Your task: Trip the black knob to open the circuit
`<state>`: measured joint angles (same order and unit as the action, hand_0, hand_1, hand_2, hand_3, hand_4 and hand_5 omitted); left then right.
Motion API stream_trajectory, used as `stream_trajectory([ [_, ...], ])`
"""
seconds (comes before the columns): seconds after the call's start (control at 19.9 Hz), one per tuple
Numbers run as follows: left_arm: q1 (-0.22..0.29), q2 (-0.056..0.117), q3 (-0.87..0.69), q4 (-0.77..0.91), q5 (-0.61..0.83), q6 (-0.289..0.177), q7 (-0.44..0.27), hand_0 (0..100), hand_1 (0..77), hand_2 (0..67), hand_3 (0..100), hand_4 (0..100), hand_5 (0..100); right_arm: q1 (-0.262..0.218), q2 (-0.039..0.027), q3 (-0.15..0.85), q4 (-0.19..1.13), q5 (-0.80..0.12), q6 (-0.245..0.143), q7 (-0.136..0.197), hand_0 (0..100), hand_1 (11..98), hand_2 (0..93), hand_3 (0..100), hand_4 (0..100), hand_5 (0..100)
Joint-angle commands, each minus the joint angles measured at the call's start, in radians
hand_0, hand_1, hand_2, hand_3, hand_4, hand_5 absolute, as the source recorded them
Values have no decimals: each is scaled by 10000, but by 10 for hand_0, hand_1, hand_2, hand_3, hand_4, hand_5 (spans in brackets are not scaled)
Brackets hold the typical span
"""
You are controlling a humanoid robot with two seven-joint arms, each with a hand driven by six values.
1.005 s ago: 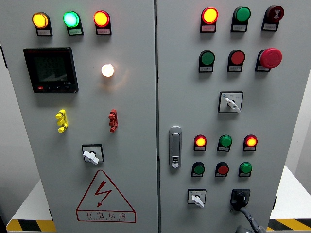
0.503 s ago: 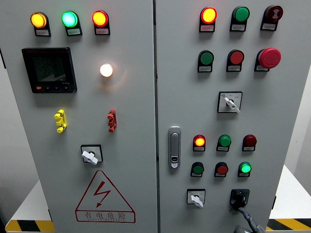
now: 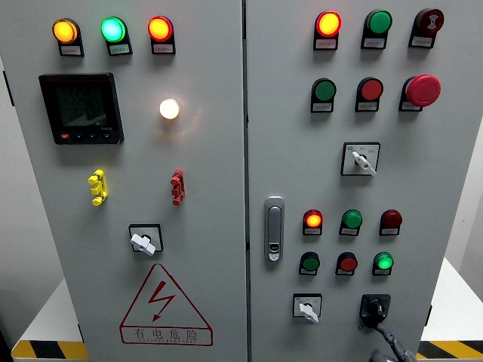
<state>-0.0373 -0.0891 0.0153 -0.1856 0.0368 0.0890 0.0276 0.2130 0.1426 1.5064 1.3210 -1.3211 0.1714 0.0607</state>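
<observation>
Head view, black knob, white selector beside

Black knob, cabinet lower-R.

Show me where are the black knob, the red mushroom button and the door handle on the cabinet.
black knob (image 3: 375, 307), head view, centre of its handle.
red mushroom button (image 3: 424, 90), head view, middle of its red cap.
door handle (image 3: 274, 228), head view, middle of the metal latch.
</observation>
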Motion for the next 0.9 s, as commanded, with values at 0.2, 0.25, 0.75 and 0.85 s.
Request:
stream_trajectory([
  [0.2, 4, 1, 0, 0, 0, 0, 0, 0, 0, 194, 262, 98, 86, -28, -61, 291, -2, 4, 4, 7, 1000, 567, 0, 892, 972, 1000],
  [0.25, 5, 1, 0, 0, 0, 0, 0, 0, 0, 194, 262, 98, 86, -89, -76, 306, 43, 4, -12, 37, 1000, 566, 0, 893, 971, 1000],
  [0.75, 5, 1, 0, 0, 0, 0, 0, 0, 0, 194, 261, 98, 86, -1500, -291, 337, 565, -27, -12, 84, 1000, 477, 0, 469, 333, 558],
  [0.85, 5, 1, 0, 0, 0, 0, 0, 0, 0, 194, 261, 98, 86, -1669, -306, 337, 642, -27, -12, 84, 1000, 473, 0, 381, 248, 458],
])
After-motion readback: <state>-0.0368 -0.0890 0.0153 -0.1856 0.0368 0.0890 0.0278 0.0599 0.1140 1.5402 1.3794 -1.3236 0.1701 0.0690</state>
